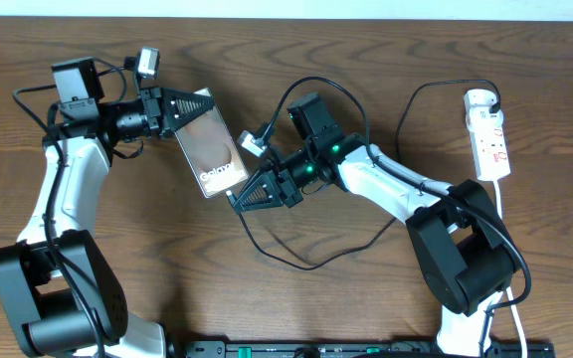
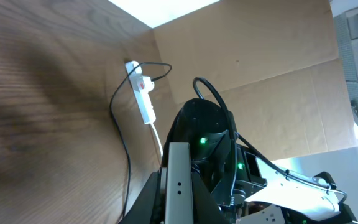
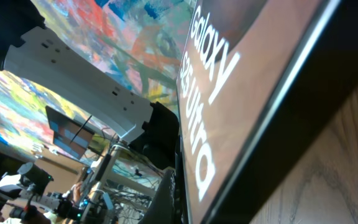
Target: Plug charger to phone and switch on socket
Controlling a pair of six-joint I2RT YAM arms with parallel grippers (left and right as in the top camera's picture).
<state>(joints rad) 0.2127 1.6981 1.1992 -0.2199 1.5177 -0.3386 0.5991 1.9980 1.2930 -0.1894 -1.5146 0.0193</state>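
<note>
The phone [image 1: 210, 144] is a bronze slab with white "Galaxy" lettering, held slanted over the wood. My left gripper [image 1: 199, 103] is shut on its far end. In the left wrist view the phone's grey edge [image 2: 178, 177] stands between the dark fingers. My right gripper [image 1: 235, 202] is shut at the phone's near end, where the charger's black cable [image 1: 296, 261] begins. The connector tip itself is hidden. The right wrist view is partly filled by the phone [image 3: 229, 93], with one dark finger [image 3: 169, 199] beside it. The socket [image 1: 487, 134] lies at the far right.
The charger cable loops across the wooden table [image 1: 366, 40] to a white adapter [image 1: 480, 99] on the socket's far end. The socket [image 2: 143, 93] and the cable [image 2: 126, 143] also show in the left wrist view. Both arm bases stand at the near edge.
</note>
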